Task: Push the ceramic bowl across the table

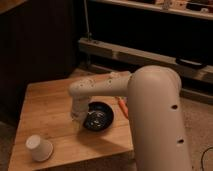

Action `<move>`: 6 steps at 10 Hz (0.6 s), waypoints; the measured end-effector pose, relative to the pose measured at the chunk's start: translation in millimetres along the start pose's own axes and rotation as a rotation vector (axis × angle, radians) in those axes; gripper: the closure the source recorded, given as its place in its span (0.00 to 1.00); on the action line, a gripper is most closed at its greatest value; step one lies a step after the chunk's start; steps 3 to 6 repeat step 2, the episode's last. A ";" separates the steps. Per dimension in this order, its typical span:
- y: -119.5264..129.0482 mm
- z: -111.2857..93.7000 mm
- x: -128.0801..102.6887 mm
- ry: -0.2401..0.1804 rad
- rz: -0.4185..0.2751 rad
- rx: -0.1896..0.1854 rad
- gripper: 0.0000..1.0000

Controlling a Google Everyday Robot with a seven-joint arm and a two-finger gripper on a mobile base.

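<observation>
I see the ceramic bowl (99, 117), glossy black and shallow, near the middle of the table (47, 107). My gripper (78, 120) sits at its left rim, in plain view.

The scene is lit dimly and warmly, with the upper left of the frame lost in near-black shadow. The table (47, 107) is tinted orange-brown, and a soft shadow is cast at lower centre beneath the arm (155, 115), whose pale shell is the brightest surface. The gripper (77, 117), left of centre, is softly blurred. Small glints are seen inside the ceramic bowl (98, 117). Grain is spread throughout.
</observation>
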 end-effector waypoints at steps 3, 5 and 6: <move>-3.0 -4.4 6.1 -0.006 0.019 0.012 0.96; -3.0 -4.4 6.1 -0.006 0.019 0.012 0.96; -3.0 -4.4 6.1 -0.006 0.019 0.012 0.96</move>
